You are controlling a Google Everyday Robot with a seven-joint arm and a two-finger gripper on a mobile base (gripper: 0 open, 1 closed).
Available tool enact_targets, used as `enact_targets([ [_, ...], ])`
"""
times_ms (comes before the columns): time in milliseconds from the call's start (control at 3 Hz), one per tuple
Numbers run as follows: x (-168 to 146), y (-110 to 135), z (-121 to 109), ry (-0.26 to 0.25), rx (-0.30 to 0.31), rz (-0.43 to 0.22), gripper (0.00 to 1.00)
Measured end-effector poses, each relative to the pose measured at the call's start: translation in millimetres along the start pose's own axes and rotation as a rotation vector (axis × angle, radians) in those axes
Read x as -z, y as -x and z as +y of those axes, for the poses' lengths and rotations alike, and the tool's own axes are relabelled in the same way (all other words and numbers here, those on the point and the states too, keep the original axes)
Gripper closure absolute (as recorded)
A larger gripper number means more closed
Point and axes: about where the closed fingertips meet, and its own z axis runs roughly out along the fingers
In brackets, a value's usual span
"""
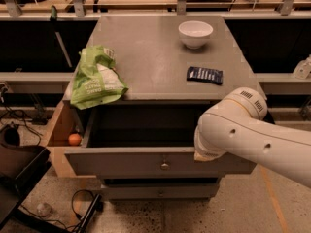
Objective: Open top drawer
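Note:
The top drawer of the grey cabinet stands pulled well out toward me. Its flat grey front carries a small round metal knob, and its deep box looks dark inside. My white arm reaches in from the right. My gripper is at the arm's end, on the top rim of the drawer front, right of the knob, mostly hidden by the wrist. A narrower grey drawer front below is closed.
On the cabinet top lie a green bag at the front left edge, a white bowl and a dark blue packet. A pale wooden box holding an orange ball stands at the left. Cables lie on the floor.

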Motion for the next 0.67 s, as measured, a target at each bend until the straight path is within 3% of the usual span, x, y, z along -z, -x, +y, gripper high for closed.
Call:
enact_targets([
  [333,0.0,0.0,0.0,0.000,0.000,0.000,1.00],
  [667,23.2,-5.5,17.5,-0.009,-0.021,0.012,1.00],
])
